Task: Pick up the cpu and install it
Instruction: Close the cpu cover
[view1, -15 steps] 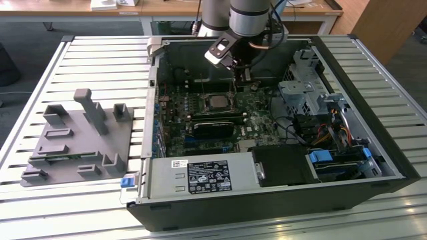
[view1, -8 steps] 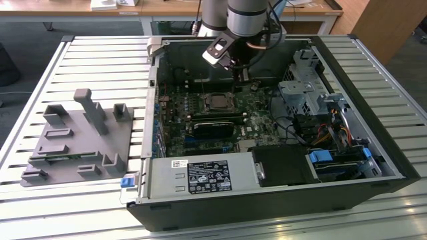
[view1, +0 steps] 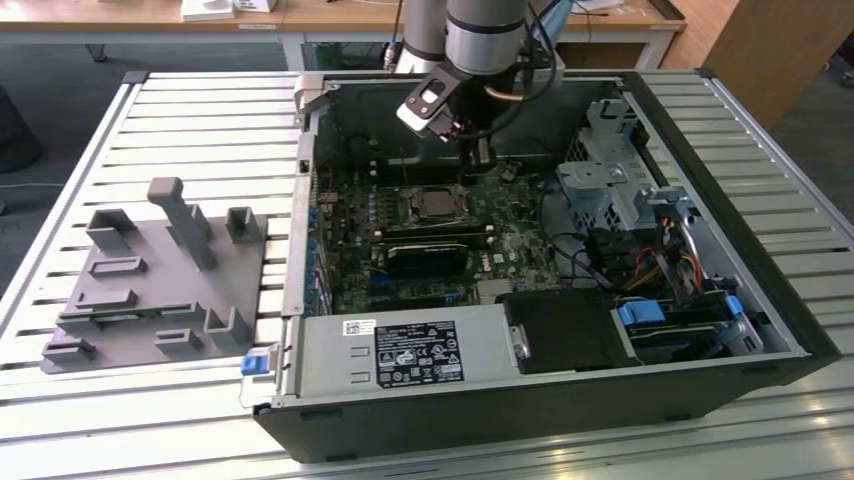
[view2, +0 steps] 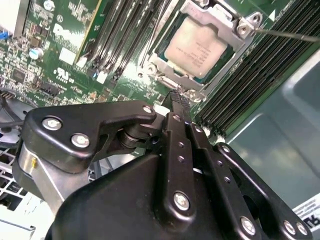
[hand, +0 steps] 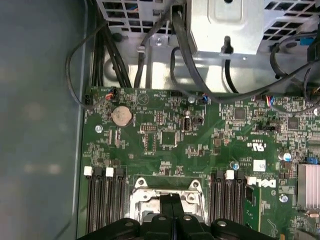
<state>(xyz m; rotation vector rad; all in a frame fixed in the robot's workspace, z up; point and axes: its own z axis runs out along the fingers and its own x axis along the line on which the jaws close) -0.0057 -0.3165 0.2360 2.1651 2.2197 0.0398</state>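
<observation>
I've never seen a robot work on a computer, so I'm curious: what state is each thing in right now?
cpu: seated in its socket on the motherboard, not held.
Socket frame: lowered around the cpu.
Lever: latched or not, cannot tell.
Gripper: jaws shut, empty, just beside the socket.
Computer case: lying on its side, open.

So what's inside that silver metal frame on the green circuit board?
A flat, square, silver-grey chip, the cpu, lies inside the silver metal frame, whose bars run along its edges. Whatever is underneath the chip is covered and cannot be seen.
</observation>
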